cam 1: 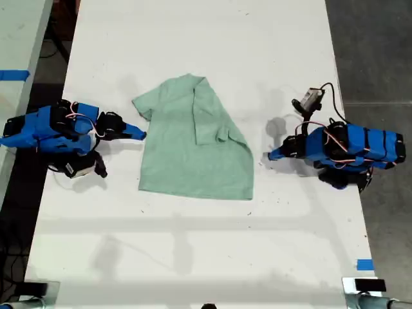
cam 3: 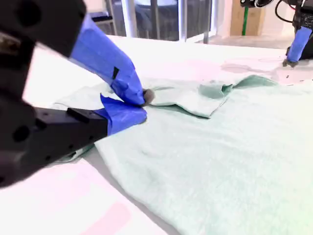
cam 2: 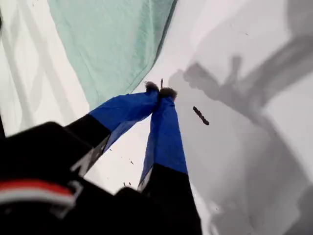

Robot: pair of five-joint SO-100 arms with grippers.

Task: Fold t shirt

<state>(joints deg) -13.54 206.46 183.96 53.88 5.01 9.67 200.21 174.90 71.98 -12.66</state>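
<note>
second gripper: my second gripper (cam 1: pixel 140 134), at the exterior view's left, has its jaws nearly together with nothing between them, beside the left sleeve.
t shirt: the t shirt (cam 1: pixel 180 154) lies flat in the middle of the white table (cam 1: pixel 193 251), between the 2 arms.
done: 1 side flap (cam 1: pixel 215 119) is already laid over the body, with its sleeve on top.
left: the left sleeve (cam 1: pixel 147 106) is still spread out; I judge that the left fold and the bottom fold remain.
first gripper: my first gripper (cam 1: pixel 275 155), at the exterior view's right, is pinched closed and empty, apart from the cloth.
</note>
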